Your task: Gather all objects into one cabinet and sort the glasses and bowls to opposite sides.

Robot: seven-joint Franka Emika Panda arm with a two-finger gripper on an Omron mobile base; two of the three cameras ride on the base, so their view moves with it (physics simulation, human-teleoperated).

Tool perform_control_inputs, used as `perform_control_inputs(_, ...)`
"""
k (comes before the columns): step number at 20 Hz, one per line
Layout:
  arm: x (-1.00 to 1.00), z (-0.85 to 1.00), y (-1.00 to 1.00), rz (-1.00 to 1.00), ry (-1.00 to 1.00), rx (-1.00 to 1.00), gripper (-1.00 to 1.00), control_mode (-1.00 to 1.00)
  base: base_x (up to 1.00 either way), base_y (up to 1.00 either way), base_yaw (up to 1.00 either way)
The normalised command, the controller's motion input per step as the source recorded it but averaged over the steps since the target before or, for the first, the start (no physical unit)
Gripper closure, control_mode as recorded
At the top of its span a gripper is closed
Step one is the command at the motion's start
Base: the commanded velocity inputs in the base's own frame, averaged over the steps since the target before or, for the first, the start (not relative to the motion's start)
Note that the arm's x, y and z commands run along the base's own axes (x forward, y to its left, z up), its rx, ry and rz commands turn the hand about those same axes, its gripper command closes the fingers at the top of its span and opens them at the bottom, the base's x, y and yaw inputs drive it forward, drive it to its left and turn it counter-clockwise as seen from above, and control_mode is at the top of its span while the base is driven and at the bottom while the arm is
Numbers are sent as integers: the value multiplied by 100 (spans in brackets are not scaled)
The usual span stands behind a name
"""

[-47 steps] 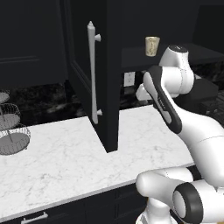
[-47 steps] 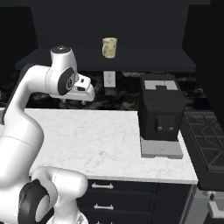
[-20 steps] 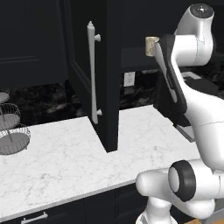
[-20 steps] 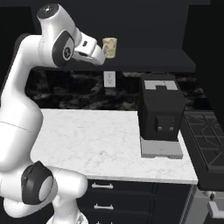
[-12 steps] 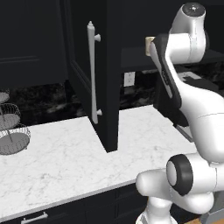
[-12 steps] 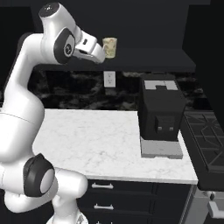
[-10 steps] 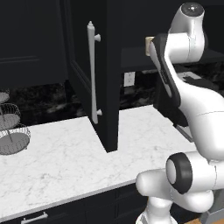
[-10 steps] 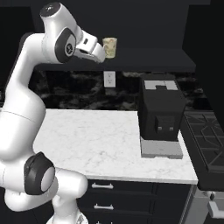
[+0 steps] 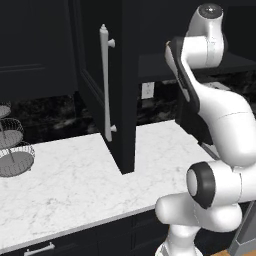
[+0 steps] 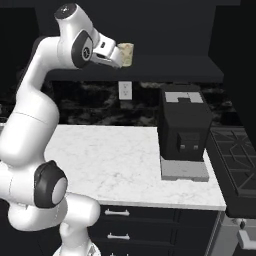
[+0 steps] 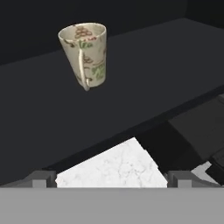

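Observation:
A cream-tan mug with a faint red and green pattern stands upright on the dark shelf of the black wall cabinet. My gripper is raised to shelf height just left of it, jaws open with nothing between them. In the hand view the mug stands on the shelf ahead and to the upper left. It lies beyond my gripper, whose dark fingertips are spread wide. The bowl and any other mugs are out of view.
A black coffee machine stands on the white marble counter below the shelf, with a stove to its right. An open tall cabinet door with a white bar handle and a wire tiered basket are left of the arm.
The arm has risen from counter height to the shelf and edged the open gripper closer to the mug. The mug has not moved.

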Motion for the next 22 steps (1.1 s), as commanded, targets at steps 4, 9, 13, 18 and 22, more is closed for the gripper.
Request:
perform_control_inputs(4, 29, 3, 0, 0, 0, 0, -100, -100, 0, 0, 0)
perform_control_inputs(9, 25, 9, 0, 0, 0, 0, -100, -100, 0, 0, 0)
perform_control_inputs(13, 27, 4, 0, 0, 0, 0, -100, -100, 0, 0, 0)
perform_control_inputs(18, 44, 2, 0, 0, 0, 0, -100, -100, 0, 0, 0)
perform_control_inputs(22, 55, 0, 0, 0, 0, 0, -100, -100, 0, 0, 0)
